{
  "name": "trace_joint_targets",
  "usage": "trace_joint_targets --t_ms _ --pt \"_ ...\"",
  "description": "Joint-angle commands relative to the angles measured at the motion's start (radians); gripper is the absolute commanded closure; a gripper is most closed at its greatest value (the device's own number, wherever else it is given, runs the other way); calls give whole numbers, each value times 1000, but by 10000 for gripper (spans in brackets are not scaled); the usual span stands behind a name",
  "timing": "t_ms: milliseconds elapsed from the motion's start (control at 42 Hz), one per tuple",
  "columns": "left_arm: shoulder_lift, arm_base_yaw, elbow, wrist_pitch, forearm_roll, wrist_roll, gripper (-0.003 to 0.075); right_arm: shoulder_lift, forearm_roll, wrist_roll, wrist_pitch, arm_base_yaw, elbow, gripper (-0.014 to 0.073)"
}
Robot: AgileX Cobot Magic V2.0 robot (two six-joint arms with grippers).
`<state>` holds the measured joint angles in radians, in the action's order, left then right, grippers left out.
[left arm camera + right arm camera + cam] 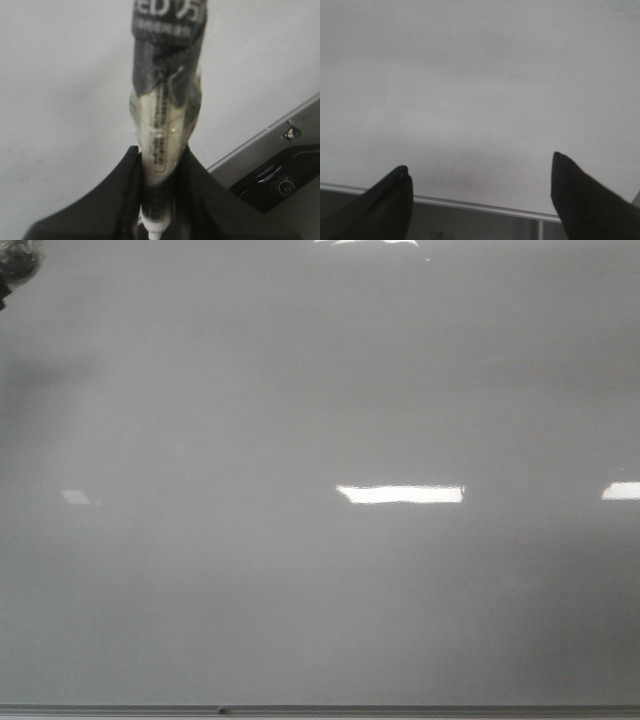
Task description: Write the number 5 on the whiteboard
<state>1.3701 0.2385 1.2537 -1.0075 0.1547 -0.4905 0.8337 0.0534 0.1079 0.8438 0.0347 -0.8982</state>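
The whiteboard is a glossy pale-grey board that fills the front view. No number 5 shows on it in any view. My left gripper is shut on a marker wrapped in dark and clear tape, pointing at the whiteboard; the marker's tip is out of view. My right gripper is open and empty above the whiteboard, near its metal edge. A dark blurred shape at the front view's top left corner is too small to identify.
Bright light reflections lie on the board. Its thin metal edge runs along the near side. In the left wrist view, a dark device sits beyond the board's edge.
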Motion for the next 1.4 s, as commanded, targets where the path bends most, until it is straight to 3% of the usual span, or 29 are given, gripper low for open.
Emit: trace_joint_targets --t_ms 0,357,667,1024,1381 --pt "-31 102 57 1 10 -79 657 59 98 151 5 25 -76 5" --pt "20 417 80 -5 8 -213 657 244 228 540 114 239 -234 5" --pt "51 571 80 -5 4 -229 657 320 378 797 134 458 -284 5" --pt "51 639 80 -3 4 -229 657 367 416 819 70 592 -284 22" --pt "51 639 80 24 5 -229 657 381 428 819 70 594 -284 279"
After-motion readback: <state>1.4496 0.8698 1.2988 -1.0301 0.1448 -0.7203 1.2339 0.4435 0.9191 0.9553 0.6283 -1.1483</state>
